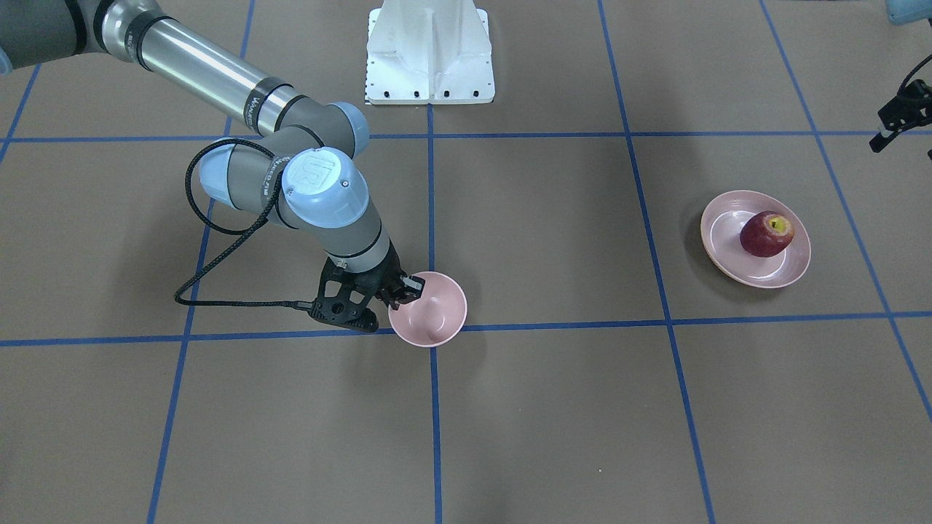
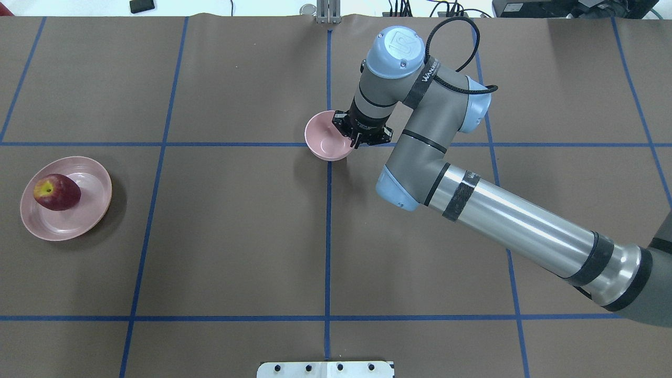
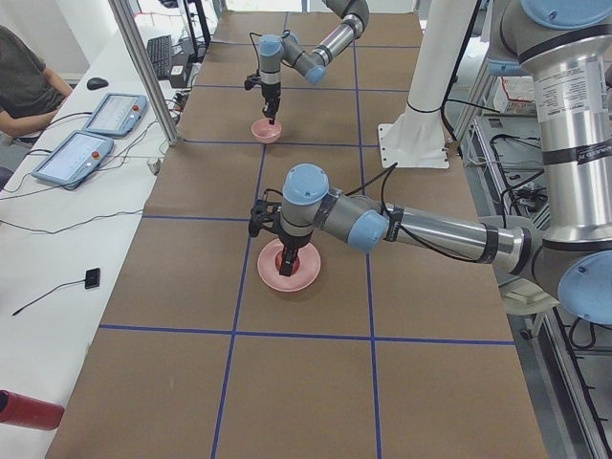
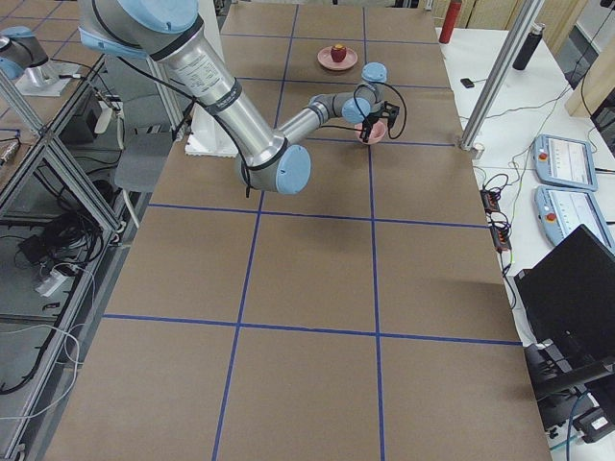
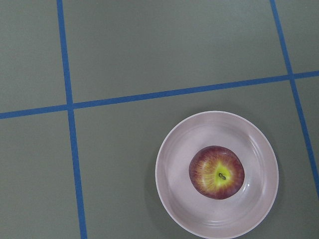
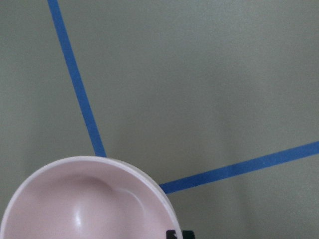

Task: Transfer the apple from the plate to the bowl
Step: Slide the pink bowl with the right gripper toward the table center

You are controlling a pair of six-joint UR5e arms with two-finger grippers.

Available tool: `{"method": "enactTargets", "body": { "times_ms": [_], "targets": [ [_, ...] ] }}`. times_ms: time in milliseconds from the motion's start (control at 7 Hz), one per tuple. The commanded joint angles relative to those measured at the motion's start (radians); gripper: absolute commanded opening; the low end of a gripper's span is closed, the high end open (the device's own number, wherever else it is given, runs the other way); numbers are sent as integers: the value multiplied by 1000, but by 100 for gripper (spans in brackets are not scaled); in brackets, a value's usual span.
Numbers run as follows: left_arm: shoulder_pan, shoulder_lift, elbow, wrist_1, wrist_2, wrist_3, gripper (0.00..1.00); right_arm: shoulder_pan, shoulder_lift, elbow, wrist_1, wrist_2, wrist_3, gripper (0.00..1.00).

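Note:
The dark red apple [image 1: 766, 233] lies on the wide pale pink plate [image 1: 790, 273] on my left side of the table; it also shows in the overhead view [image 2: 58, 192] and in the left wrist view [image 5: 217, 172]. The small deep pink bowl [image 1: 435, 316] stands empty near the table's middle. My right gripper [image 1: 399, 290] stands at the bowl's rim with one finger inside and one outside, shut on the rim [image 2: 350, 135]. My left gripper [image 1: 899, 116] barely shows at the frame edge, high and apart from the plate. It is open.
The white robot base [image 1: 429, 54] stands at the table's middle edge on my side. Blue tape lines [image 2: 328, 236] divide the brown table into squares. A wide stretch of table lies between the bowl and the plate [image 2: 89, 181].

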State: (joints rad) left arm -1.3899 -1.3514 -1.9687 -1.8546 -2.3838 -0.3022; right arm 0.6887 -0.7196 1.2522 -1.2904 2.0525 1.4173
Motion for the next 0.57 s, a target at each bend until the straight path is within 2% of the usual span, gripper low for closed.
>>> {"method": "enactTargets", "body": {
  "times_ms": [0,143,286,429],
  "targets": [
    [0,0,-1,0,0,0,98,-8,-3,1,0,0,-1,36],
    [6,0,2,2,1,0,98,-8,-1,6,0,0,-1,53],
    [38,0,4,8,8,-2,98,-8,-3,19,0,0,5,98],
    [75,-3,20,0,12,-35,98,5,-17,74,-10,12,6,99]
  ]
}}
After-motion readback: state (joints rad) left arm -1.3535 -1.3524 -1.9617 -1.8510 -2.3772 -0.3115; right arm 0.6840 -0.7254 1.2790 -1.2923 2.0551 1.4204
